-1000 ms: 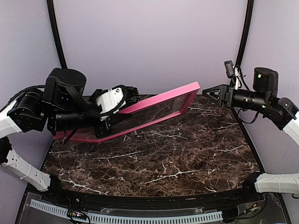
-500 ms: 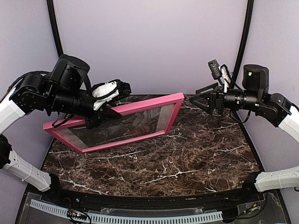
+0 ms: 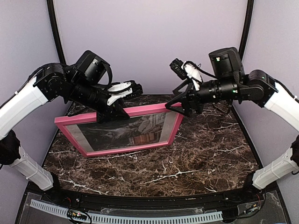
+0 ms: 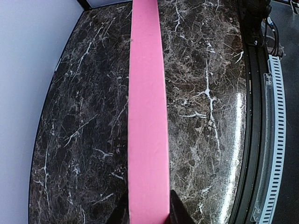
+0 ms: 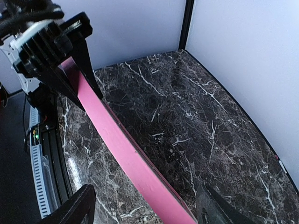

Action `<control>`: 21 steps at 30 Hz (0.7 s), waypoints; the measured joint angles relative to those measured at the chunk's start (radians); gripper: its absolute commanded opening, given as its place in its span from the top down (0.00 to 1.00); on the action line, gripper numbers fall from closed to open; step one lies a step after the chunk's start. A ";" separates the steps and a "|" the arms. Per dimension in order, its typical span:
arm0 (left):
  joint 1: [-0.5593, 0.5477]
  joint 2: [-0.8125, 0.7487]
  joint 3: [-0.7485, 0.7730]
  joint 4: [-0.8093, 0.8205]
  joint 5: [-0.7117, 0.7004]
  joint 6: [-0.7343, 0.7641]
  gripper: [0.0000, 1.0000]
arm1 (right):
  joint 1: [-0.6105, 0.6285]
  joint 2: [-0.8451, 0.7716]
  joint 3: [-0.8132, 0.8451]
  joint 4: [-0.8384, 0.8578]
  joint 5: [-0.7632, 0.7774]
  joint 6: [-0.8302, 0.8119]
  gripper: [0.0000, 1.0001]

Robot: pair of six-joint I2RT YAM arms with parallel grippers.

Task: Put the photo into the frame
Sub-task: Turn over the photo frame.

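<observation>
At the frame's top rail the left gripper is clamped, jaws nearly closed with the thin pink edge pinched between them; the left wrist view shows that rail running straight out from between the fingers. Big change over the last second: the frame was tipped steeply, right end high and almost edge-on to the top camera, and I've now swung it round and levelled it, so its face looks toward the camera and its lower rail sits low over the table, whether touching I can't tell. Meanwhile the right gripper has come in from well off the frame's right side to its upper right corner. Those jaws stand wide open, one finger on each side of the pink rail in the right wrist view, gripping nothing yet. Inside the frame's window I see a grey image with an orange-brown patch, which I take to be the photo seated behind the glazing, though glare makes it hard to confirm. My read: the frame is being presented for a two-handed hold, so the right jaws closing on that corner looks like the next call.
</observation>
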 measured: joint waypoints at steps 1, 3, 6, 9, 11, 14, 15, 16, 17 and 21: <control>0.002 0.006 0.010 -0.002 0.007 0.005 1.00 | 0.013 0.023 0.022 -0.017 0.014 -0.013 0.26; 0.003 0.016 0.027 -0.009 0.029 0.013 1.00 | 0.037 0.082 0.080 -0.066 0.047 -0.045 0.26; 0.006 0.026 0.038 -0.014 0.057 0.025 1.00 | 0.078 0.157 0.157 -0.142 0.105 -0.085 0.28; 0.007 0.035 0.039 -0.017 0.082 0.035 1.00 | 0.095 0.211 0.213 -0.203 0.145 -0.115 0.33; 0.010 0.042 0.039 -0.019 0.093 0.037 1.00 | 0.101 0.240 0.249 -0.250 0.161 -0.133 0.38; 0.016 0.051 0.039 -0.022 0.102 0.043 1.00 | 0.109 0.264 0.281 -0.299 0.178 -0.150 0.45; 0.017 0.053 0.039 -0.022 0.105 0.046 1.00 | 0.109 0.267 0.287 -0.314 0.182 -0.155 0.48; 0.019 0.055 0.040 -0.021 0.107 0.047 1.00 | 0.110 0.269 0.290 -0.326 0.182 -0.158 0.50; 0.022 0.056 0.040 -0.020 0.111 0.048 1.00 | 0.111 0.271 0.292 -0.337 0.183 -0.159 0.52; 0.027 0.057 0.041 -0.023 0.122 0.055 1.00 | 0.114 0.284 0.304 -0.362 0.189 -0.171 0.61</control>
